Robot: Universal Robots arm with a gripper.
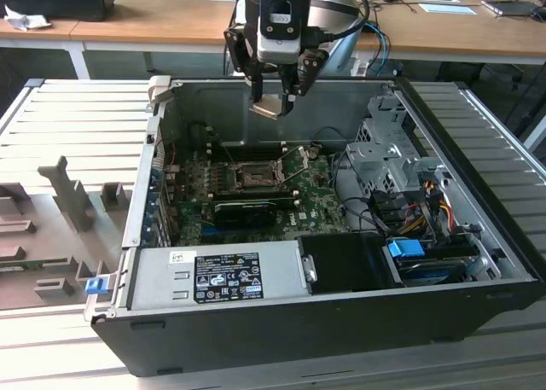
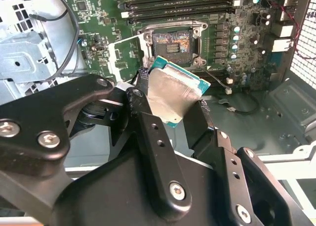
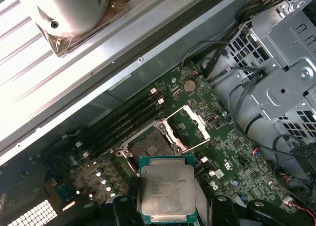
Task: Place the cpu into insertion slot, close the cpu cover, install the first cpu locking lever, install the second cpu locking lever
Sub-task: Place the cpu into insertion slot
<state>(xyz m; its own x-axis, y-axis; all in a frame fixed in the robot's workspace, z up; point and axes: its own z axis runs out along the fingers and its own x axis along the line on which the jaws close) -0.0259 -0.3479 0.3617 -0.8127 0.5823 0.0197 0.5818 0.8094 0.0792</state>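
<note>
The end effector [image 1: 273, 100] hangs above the open computer case [image 1: 256, 334], its two black fingers [image 2: 148, 117] clamped on opposite edges of the cpu [image 1: 266, 108], which is tilted with its silver top showing in both wrist views. The chip is in the air, well clear of the motherboard [image 1: 192, 194]. Below it the insertion slot [image 3: 148, 147] lies bare, with the cpu cover [image 3: 199, 123] swung up beside it. Long memory slots [image 3: 123, 119] run along one side of the socket, and a long black card [image 1: 247, 209] sits just beside it. A grey drive cage [image 1: 384, 151] with loose cables stands towards the exterior view's right.
</note>
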